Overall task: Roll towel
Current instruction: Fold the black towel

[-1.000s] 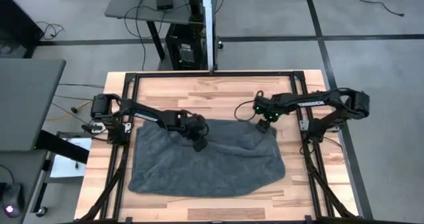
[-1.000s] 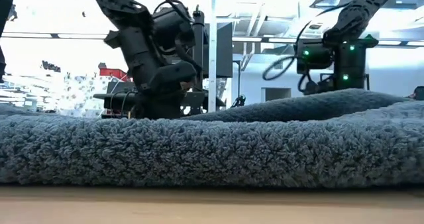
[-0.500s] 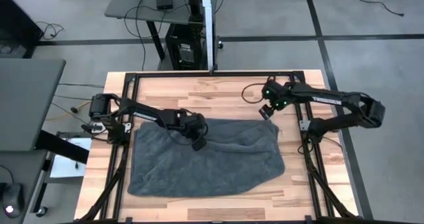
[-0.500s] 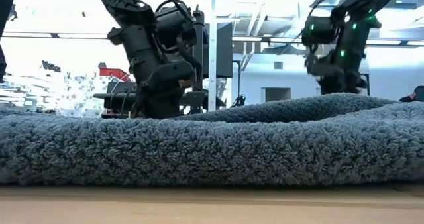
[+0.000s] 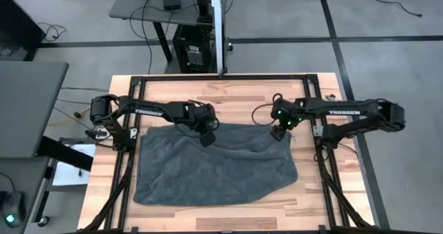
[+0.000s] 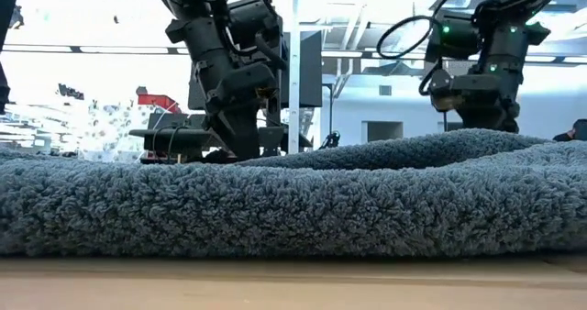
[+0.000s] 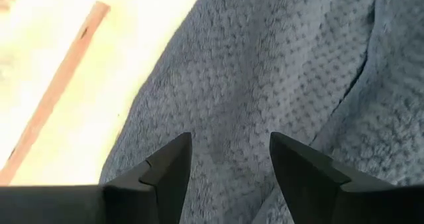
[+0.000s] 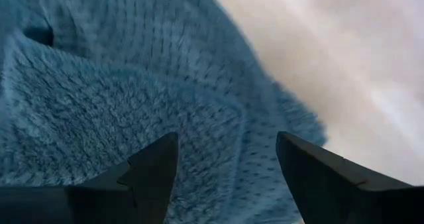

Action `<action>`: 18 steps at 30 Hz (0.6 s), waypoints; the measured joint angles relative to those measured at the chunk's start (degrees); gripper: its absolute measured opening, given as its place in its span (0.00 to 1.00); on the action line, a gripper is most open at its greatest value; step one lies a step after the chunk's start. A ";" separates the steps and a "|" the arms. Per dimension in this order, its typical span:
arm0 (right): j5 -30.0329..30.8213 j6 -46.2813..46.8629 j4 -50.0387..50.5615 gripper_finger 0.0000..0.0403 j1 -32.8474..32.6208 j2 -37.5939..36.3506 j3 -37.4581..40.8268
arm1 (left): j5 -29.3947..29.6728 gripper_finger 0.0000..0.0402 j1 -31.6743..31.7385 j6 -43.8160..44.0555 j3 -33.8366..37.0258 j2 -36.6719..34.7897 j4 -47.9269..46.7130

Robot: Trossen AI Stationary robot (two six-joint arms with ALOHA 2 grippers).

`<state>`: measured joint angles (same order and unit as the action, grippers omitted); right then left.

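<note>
The dark grey towel (image 5: 214, 166) lies spread on the wooden table (image 5: 228, 95), with low folds along its far part (image 6: 404, 149). Its white tag does not show. My left gripper (image 5: 208, 137) is open and points down over the towel's far edge, left of the middle; the cloth (image 7: 265, 65) shows between its fingers (image 7: 228, 161). My right gripper (image 5: 279, 131) is open over the towel's far right corner (image 8: 285, 111). In the low view the left gripper (image 6: 240, 131) and the right gripper (image 6: 481, 108) stand behind the towel's near fold, which hides their tips.
A black metal frame (image 5: 221, 77) runs along the table's far side, and its rails (image 5: 123, 166) (image 5: 327, 166) run down both sides beside the towel. Bare wood lies between the towel and the far rail, and along the near edge (image 5: 221, 217).
My left gripper has moved from farther in on the towel toward the table's far edge, and the hump in the cloth there has flattened. My right gripper rose and drew toward the far edge, off the towel's corner, then came back down over that corner.
</note>
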<state>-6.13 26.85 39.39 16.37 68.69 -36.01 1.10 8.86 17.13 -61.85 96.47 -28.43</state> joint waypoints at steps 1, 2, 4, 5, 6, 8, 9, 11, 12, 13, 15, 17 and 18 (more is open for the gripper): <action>-0.40 0.14 -0.36 0.62 -0.60 0.74 0.16 | 0.00 0.47 0.00 -0.07 -0.02 0.00 -0.29; -0.61 0.16 -0.95 0.62 -1.17 1.37 0.31 | 0.00 0.47 0.00 -0.43 -0.02 0.00 -0.78; -0.73 0.16 -1.87 0.61 -2.08 2.81 0.55 | -0.01 0.47 -0.01 -1.40 -0.02 0.00 -1.04; -0.74 0.16 -2.24 0.60 -2.23 3.38 0.60 | -0.01 0.47 -0.01 -1.68 -0.02 0.00 -1.10; -0.84 0.16 -2.63 0.59 -2.17 3.93 0.60 | -0.02 0.47 -0.02 -1.73 -0.02 0.00 -1.30; -0.86 0.18 -3.10 0.53 -2.01 4.64 0.60 | -0.01 0.47 0.00 -1.78 -0.02 0.00 -1.63; -0.90 0.18 -3.05 0.49 -1.91 4.87 0.60 | -0.02 0.47 0.00 -1.87 -0.02 0.00 -1.87; -0.92 0.18 -3.04 0.37 -1.51 5.24 0.60 | 0.00 0.47 0.00 -1.95 -0.02 0.00 -2.19; -0.96 0.17 -2.98 0.31 -1.30 5.26 0.60 | -0.01 0.47 0.00 -1.95 -0.02 0.00 -2.26; -1.24 0.13 -2.91 0.24 -1.09 5.26 0.60 | -0.02 0.47 0.00 -1.97 -0.02 0.00 -2.30; -1.57 -0.23 -2.91 0.09 -0.55 5.11 0.60 | -0.02 0.47 0.00 -1.98 -0.04 -0.02 -2.59; -1.60 -0.96 -2.20 0.03 -0.08 4.30 0.60 | -0.02 0.47 0.00 -1.86 -0.04 -0.35 -3.58; -1.60 -0.88 -1.62 0.02 0.39 3.64 0.60 | 0.00 0.47 0.02 -1.71 -0.04 -0.76 -4.33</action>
<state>-7.73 25.97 37.77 16.77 72.33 -35.42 1.10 8.88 15.42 -61.89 95.71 -32.76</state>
